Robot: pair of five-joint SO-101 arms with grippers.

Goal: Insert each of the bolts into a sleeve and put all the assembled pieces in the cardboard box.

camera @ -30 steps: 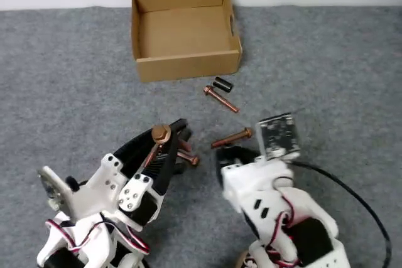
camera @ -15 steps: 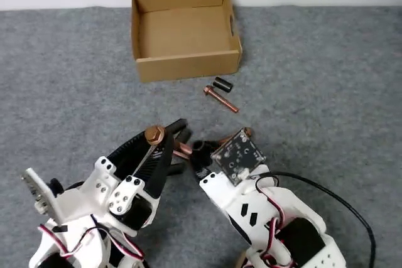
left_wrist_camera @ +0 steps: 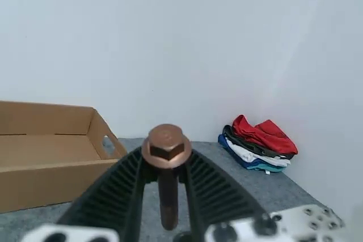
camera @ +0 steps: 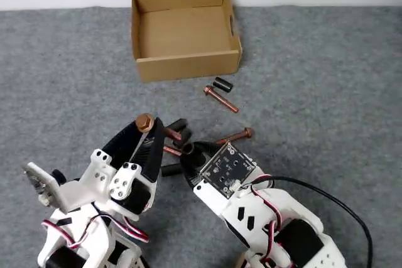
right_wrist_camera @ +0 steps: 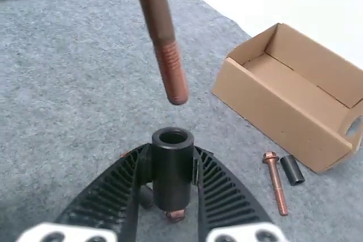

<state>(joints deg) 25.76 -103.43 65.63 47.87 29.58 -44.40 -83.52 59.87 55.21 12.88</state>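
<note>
Left tool point(left_wrist_camera: 165, 161): clenched on a bolt point(left_wrist_camera: 168, 196) under its hex head, thread hanging down.
Right tool point(right_wrist_camera: 172, 156): clenched round an upright sleeve point(right_wrist_camera: 172, 182), bore up, just beneath the bolt's tip.
Handling: both judged hard, light, smooth; tilting is to be expected unless gripped squarely mid-body.
Counter point(camera: 326, 61): a loose bolt point(camera: 221, 100) and loose sleeve point(camera: 222, 84) are seen near the cardboard box point(camera: 188, 66).

Loose bolt point(camera: 220, 99) and sleeve point(camera: 222, 84) lie before cardboard box point(camera: 188, 66).

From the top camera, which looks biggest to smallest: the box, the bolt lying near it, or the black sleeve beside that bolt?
1. cardboard box, by far the biggest
2. bolt
3. black sleeve, the shortest
</note>
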